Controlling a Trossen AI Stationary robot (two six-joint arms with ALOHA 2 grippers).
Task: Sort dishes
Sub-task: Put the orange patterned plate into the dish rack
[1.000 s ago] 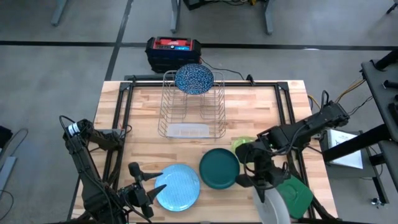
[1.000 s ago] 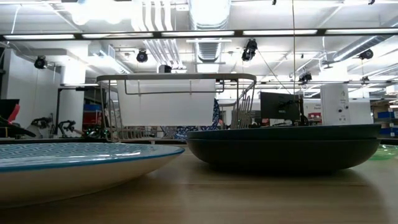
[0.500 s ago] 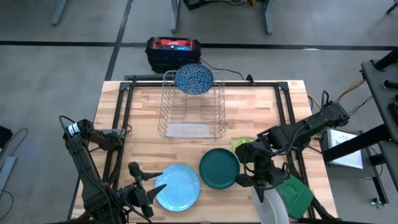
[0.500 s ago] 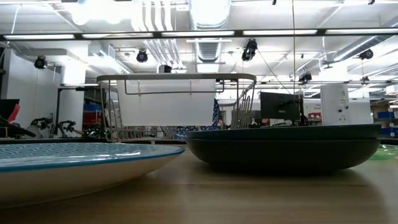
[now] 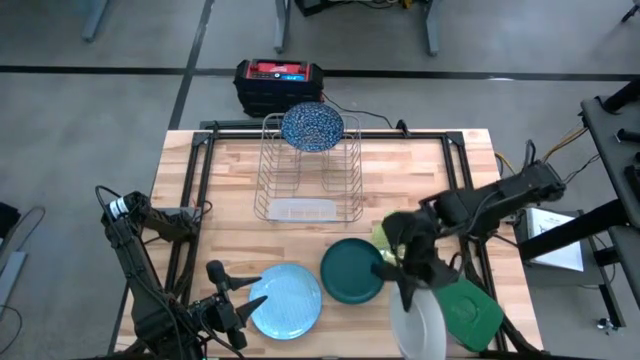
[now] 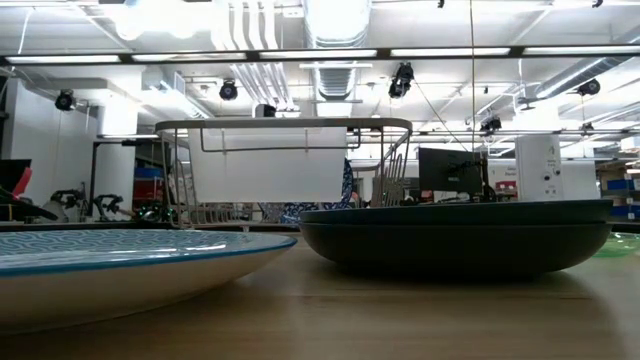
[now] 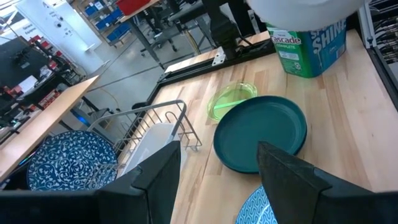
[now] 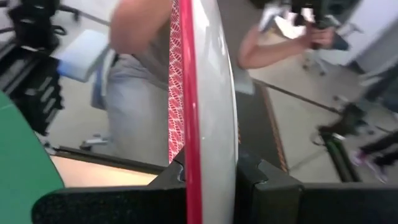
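step in hand, by judgement: carrying one dish toward the rack (image 5: 308, 170). the right end effector (image 5: 409, 283) is clamped on the rim of the red plate (image 8: 200, 93), held on edge above the worktop (image 5: 230, 170) front, near the green plate (image 5: 352, 270). next move calls for keeping it upright and lining it with a free slot beside the blue plate (image 5: 312, 127).

left end effector (image 5: 232, 296), fingers apart, waits by the light plate (image 5: 287, 300). only the right wrist view shows the red pattern; the high view shows a pale back.

Overhead cam looks down; low cam table-level; both share green plate (image 5: 352, 269).
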